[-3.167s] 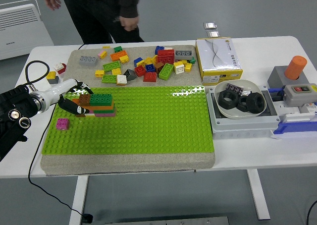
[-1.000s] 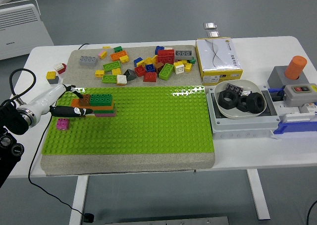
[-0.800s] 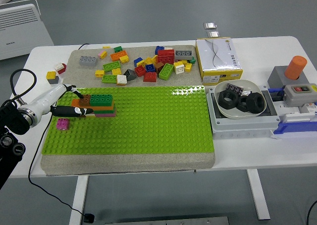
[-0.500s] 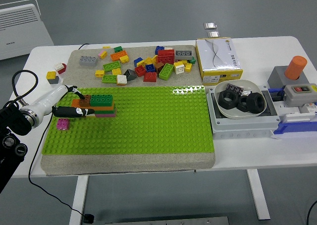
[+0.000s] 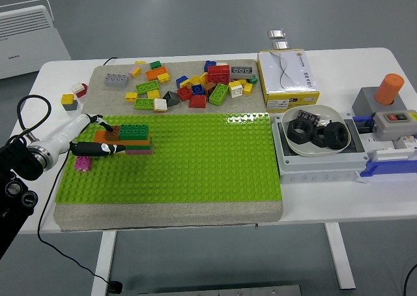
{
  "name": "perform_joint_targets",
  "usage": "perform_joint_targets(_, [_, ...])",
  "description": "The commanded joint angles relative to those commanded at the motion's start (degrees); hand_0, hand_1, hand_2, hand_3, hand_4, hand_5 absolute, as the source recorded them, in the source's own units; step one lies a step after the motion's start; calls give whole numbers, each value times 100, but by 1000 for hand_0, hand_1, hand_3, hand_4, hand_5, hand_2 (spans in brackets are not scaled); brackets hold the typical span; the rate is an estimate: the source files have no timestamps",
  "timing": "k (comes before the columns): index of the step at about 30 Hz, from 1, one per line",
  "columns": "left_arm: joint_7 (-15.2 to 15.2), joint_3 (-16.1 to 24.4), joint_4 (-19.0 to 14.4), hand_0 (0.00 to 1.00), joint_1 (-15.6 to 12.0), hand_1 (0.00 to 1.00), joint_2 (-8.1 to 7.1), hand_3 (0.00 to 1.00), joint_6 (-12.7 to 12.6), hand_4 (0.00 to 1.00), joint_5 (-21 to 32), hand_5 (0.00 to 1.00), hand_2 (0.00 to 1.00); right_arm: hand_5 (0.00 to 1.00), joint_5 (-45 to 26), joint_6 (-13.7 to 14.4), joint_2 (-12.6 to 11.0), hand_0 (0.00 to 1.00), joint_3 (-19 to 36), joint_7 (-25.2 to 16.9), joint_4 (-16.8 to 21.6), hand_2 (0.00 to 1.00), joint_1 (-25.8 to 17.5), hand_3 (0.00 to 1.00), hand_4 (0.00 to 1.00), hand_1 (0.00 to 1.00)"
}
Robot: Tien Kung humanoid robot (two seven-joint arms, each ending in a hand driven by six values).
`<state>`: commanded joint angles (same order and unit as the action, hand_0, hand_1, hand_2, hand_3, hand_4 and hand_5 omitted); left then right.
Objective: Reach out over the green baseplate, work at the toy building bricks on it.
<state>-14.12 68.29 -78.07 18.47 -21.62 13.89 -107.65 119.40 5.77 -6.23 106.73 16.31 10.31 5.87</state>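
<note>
The green baseplate (image 5: 176,172) lies on a grey mat in the middle of the table. At its left stands a small brick stack (image 5: 132,138) with a dark green brick on top, orange and pink layers below, and a brown brick (image 5: 112,131) at its left end. A lone pink brick (image 5: 82,163) sits in front of it on the left. My left hand (image 5: 104,137) reaches in from the left edge. Its fingers (image 5: 98,150) are spread, one behind and one in front of the stack's left end, and hold nothing. The right arm is out of view.
A loose brick pile (image 5: 189,84) covers the mat behind the baseplate, with two bricks (image 5: 71,95) off its left edge. A yellow-and-white box (image 5: 287,76), a white bowl of black rings (image 5: 318,130) and a grey switch box with an orange knob (image 5: 386,103) stand at the right.
The person at the far side has left the picture. My left arm has drawn back a little to the left and down, and the brown brick has stayed on the stack.
</note>
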Motion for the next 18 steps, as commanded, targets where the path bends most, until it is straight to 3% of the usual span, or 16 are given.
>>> perform_joint_targets(12, [9,313,-221,968,-67,963,-10,637,-23,998,-66,457,950,998,76,-12,4,693,81,-6,0,632,-16,728,907,650])
perform_joint_targets(18, [15,492,-360,968,-148,963,80,634,-36,998,-70,456,950,998,83,-13,15,693,92,-5,0,633,-28,727,907,650])
